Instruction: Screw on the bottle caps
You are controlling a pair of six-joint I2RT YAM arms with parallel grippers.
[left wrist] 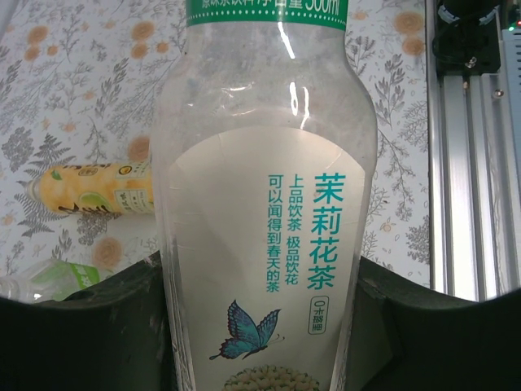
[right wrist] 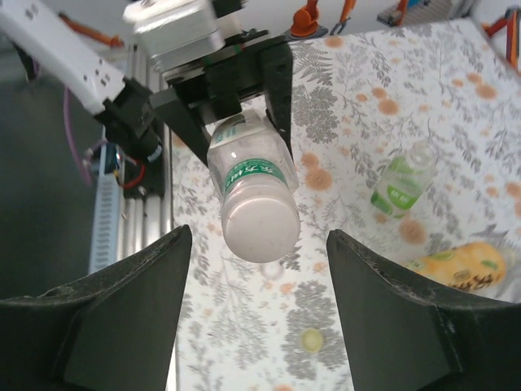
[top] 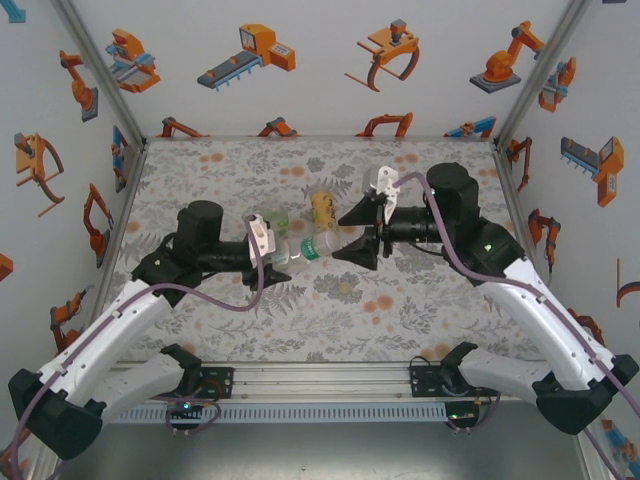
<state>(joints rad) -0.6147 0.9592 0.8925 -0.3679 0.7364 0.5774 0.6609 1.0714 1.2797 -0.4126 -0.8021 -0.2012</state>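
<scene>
We see the clear bottle point(right wrist: 248, 167), smooth thin plastic with a white-green label, level above the mid tabletop point(top: 400, 310), clenched in the left tool point(top: 265, 243). Its round white cap point(right wrist: 260, 221) faces the right tool point(top: 342, 238), whose jaws stand released on either side of it. We should centre on the cap, clamp, then twist squarely.

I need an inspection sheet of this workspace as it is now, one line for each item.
Surface: floral-print table, flat.
Job's things: clear bottle held level; yellow bottle and green bottle lying on the table; small pale round thing, maybe a cap.
Clutter: nothing seen.
Grippers: left gripper, jaws shut on the clear bottle; right gripper, jaws open, facing the bottle's end.
Cables: purple cable along each arm.
Surroundings: white walls with orange robot prints; metal rail at the near edge.
</scene>
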